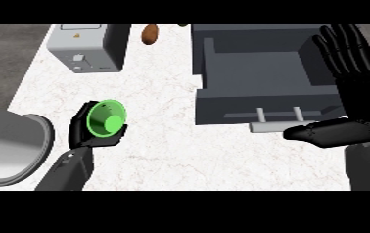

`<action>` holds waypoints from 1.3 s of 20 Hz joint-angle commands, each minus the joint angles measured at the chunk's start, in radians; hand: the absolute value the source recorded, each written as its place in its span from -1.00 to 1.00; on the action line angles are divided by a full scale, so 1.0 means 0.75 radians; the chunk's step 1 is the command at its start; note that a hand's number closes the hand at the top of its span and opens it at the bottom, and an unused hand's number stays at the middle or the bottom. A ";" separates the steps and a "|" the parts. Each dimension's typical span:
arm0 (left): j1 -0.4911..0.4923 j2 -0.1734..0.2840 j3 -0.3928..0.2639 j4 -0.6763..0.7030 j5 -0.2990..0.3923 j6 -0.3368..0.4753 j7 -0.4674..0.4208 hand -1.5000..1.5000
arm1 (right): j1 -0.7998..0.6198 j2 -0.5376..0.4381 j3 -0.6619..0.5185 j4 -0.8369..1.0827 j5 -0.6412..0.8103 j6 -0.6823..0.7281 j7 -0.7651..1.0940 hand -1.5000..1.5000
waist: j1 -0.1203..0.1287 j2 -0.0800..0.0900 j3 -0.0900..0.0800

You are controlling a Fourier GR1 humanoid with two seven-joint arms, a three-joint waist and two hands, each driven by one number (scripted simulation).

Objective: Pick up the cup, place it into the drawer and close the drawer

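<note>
Cup (106,118) position: one green cup, held in the left hand (88,129) at the lower left of the white marbled counter (166,129), its open mouth facing up toward the camera. The left hand's black fingers curl round the cup's wall from below and from the left side; the grey left forearm (69,171) enters from the view's lower edge.

Drawer (264,75) position: one dark grey drawer, pulled open at the upper right, its interior visible with nothing seen inside. The front panel carries a pale bar handle (278,124) on two posts. Open counter lies between the cup and the drawer's front-left corner — the two are well apart.

Right hand (339,80): open, fingers straight and pointing up along the drawer's right wall, thumb extended leftward just below the handle's right end. Contact between thumb and handle cannot be confirmed.

Other items: one white-and-grey toaster (88,47) at the upper left, one brown oval object (150,34) near the top edge between toaster and drawer — its identity is unclear. A grey round rim, probably a sink (25,149), cuts into the counter at the lower left, just beside the left forearm. Grey floor (22,56) shows beyond the counter's left edge.
</note>
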 commanded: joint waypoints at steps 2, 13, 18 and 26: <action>-0.033 -0.074 0.027 -0.052 0.057 -0.175 -0.182 1.00 | -0.006 -0.046 -0.046 0.042 -0.032 0.042 -0.010 -1.00 | 0.012 -0.005 0.002; -0.288 -0.137 -0.150 -0.417 0.030 -0.172 0.268 1.00 | 0.079 0.001 0.002 -0.036 0.044 -0.014 0.019 -1.00 | 0.055 -0.030 0.008; -0.430 -0.232 -0.237 -0.582 0.035 -0.065 0.504 1.00 | 0.022 -0.001 -0.039 0.007 0.036 -0.038 0.002 -1.00 | 0.049 -0.026 0.007; -0.676 -0.235 -0.440 -0.694 0.135 0.203 0.865 1.00 | 0.037 0.003 -0.011 0.059 0.079 -0.005 -0.090 -1.00 | 0.026 -0.016 0.007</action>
